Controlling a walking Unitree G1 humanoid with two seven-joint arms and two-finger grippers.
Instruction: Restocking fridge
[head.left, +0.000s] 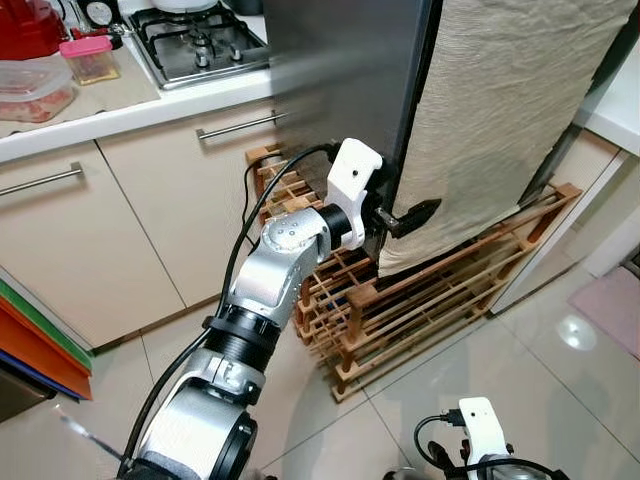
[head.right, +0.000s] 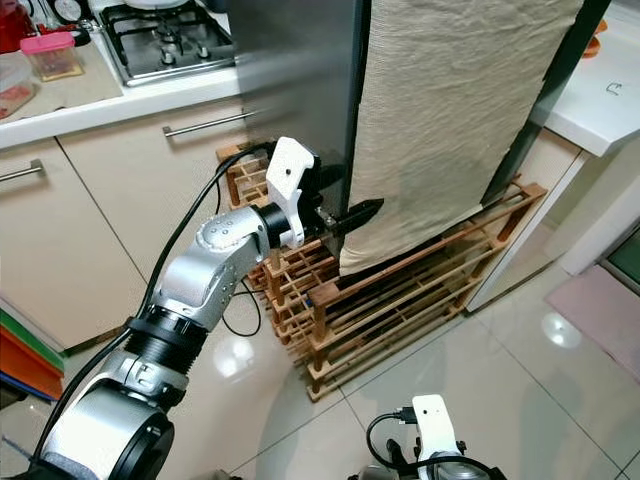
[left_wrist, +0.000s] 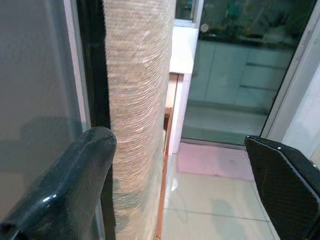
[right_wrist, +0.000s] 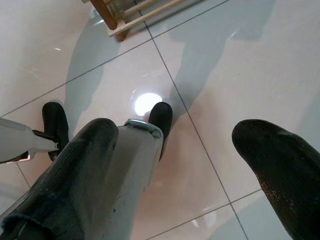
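One arm is raised: the left tool (head.left: 415, 214), fingers spread, sits at the fridge (head.left: 340, 80) door's edge beside a hanging cloth (head.left: 500, 110). Opening the door seems the step in hand; next it must hook that edge and pull. The right tool (right_wrist: 175, 170), spread, hangs above the floor (right_wrist: 225, 65).

fridge door (head.left: 330, 90) is blurry and cut off up top, and a beige cloth (head.left: 500, 110) covers its front. right end effector (right_wrist: 185, 165) only partly in frame.
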